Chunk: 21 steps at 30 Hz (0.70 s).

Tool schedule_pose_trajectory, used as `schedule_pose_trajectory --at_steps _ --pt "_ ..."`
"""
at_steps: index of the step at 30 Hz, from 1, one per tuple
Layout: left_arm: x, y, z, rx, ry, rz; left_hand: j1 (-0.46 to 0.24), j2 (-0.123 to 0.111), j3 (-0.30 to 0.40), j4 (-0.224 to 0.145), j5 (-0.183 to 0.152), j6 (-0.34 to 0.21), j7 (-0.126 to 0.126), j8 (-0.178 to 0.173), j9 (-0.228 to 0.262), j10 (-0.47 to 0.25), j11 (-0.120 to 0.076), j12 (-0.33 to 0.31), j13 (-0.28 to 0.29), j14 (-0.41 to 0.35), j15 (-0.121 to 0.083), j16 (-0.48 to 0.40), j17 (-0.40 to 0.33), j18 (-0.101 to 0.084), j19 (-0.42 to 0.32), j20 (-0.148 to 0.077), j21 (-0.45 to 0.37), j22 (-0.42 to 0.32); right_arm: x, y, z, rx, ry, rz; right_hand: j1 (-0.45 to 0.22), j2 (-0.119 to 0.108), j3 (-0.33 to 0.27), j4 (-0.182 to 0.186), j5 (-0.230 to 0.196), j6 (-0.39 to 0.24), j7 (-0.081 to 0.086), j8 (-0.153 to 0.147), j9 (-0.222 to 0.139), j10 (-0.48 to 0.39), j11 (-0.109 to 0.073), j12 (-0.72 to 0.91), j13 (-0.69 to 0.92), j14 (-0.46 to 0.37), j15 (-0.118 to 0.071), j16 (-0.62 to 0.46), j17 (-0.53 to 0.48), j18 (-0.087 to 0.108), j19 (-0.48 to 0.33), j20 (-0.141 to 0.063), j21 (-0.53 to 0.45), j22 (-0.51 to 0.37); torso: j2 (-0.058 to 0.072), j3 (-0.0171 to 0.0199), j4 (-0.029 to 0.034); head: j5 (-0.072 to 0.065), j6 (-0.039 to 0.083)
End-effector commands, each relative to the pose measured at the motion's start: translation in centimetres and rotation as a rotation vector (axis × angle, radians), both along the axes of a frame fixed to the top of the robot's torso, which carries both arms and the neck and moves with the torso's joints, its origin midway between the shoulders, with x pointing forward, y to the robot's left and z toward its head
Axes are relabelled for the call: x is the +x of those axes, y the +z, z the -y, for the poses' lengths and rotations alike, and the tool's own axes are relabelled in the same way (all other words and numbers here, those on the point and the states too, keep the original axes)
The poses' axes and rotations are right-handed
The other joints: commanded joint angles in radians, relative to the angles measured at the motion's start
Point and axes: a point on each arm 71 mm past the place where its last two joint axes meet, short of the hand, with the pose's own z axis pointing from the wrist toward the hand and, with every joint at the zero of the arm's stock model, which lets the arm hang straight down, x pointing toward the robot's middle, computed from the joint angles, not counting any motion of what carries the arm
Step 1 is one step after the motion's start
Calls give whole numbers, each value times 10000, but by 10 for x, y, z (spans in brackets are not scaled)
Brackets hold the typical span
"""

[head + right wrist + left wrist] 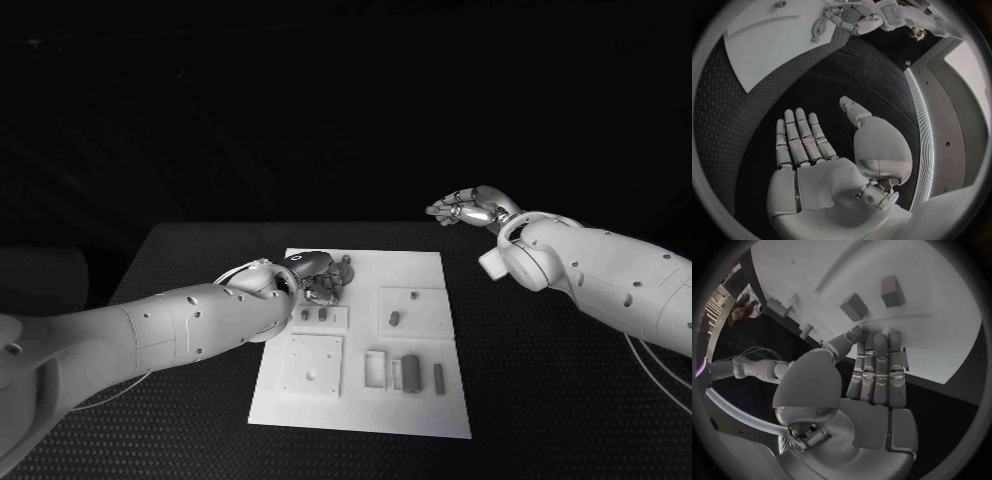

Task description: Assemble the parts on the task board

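Over the task board's (418,400) far left corner: left robot hand (320,277), fingers straight and together above the white surface, grasping nothing. Beyond the board's far right corner, above the bench (548,400): right robot hand (469,209), released, palm flat. Grey parts (411,372) resting on the board.

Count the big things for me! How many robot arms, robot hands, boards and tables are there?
Robot arms: 2, the left arm and the right arm
Robot hands: 2, the left robot hand and the right robot hand
White board: 1
Black table: 1
Total: 6
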Motion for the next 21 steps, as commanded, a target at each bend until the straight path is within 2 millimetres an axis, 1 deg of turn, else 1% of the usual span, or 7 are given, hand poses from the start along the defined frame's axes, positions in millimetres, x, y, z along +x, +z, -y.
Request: schedule_pose_trajectory --at_steps 1,13,19,21 --pt "-3 4 5 -722 -178 47 -50 65 52 -13 42 55 -1 59 8 68 3 -41 13 84 -11 37 12 285 78 21 51 13 0 0 -1 31 158 34 86 -2 -28 38 0 -87 719 39 0 54 11 -39 -8 14 63 -34 -12 -99 30 -40 -68 10 -2 -4 -1 2 19" --pt "-3 17 -5 -1267 -38 28 -16 63 92 -31 54 64 -8 54 9 94 -3 -84 21 127 -30 16 28 280 109 2 41 36 -1 0 1 21 122 37 90 -5 -30 37 0 -88 718 42 0 59 11 -47 -8 12 64 -39 -16 -101 32 -41 -76 17 -5 -11 5 -16 32" --pt "-3 20 -17 -1226 125 -117 -21 46 95 -27 65 71 -8 53 11 107 -3 -101 25 143 -34 7 36 274 119 -2 37 47 -1 1 4 8 85 31 92 -7 -31 37 0 -89 718 45 -1 63 11 -54 -8 11 65 -42 -19 -102 33 -42 -82 23 -11 -20 13 -35 22" --pt "-4 20 -22 -1156 172 -160 -29 41 93 -24 68 75 -8 53 11 114 -3 -107 27 148 -34 3 39 271 124 -4 37 52 -1 1 4 5 74 33 92 -8 -31 37 0 -89 717 46 -1 64 11 -55 -8 11 66 -42 -20 -102 34 -42 -83 25 -12 -18 10 -38 19"
